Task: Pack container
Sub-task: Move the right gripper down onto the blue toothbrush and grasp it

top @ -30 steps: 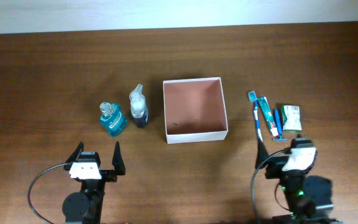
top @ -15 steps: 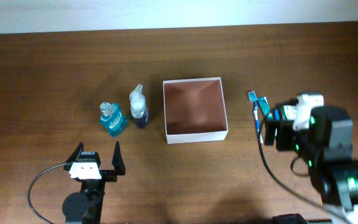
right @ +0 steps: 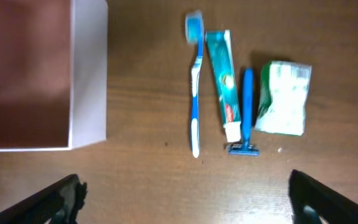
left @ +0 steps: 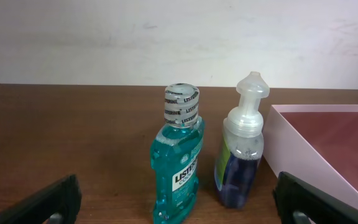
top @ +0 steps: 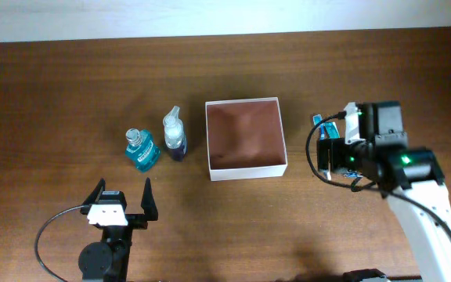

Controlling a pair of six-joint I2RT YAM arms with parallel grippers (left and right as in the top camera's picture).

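Currently right fingers (right: 55, 202), spread wide, hover over toothbrush (right: 195, 106) beside the container (right: 89, 74).

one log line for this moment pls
phase: pre-grasp | right gripper: open, above toothbrush | left gripper: open, facing mouthwash bottle | container: empty

Table (top: 69, 86): dark brown wood grain, filled most of the frame. Wall (left: 104, 37): off-white, faintly scuffed, possibly plaster, behind the far edge.

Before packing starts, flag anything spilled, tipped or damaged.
Nothing stands out. The mouthwash and pump bottle stand upright left of the box; the toothbrush, toothpaste, razor and green packet lie side by side right of it. No spill visible.
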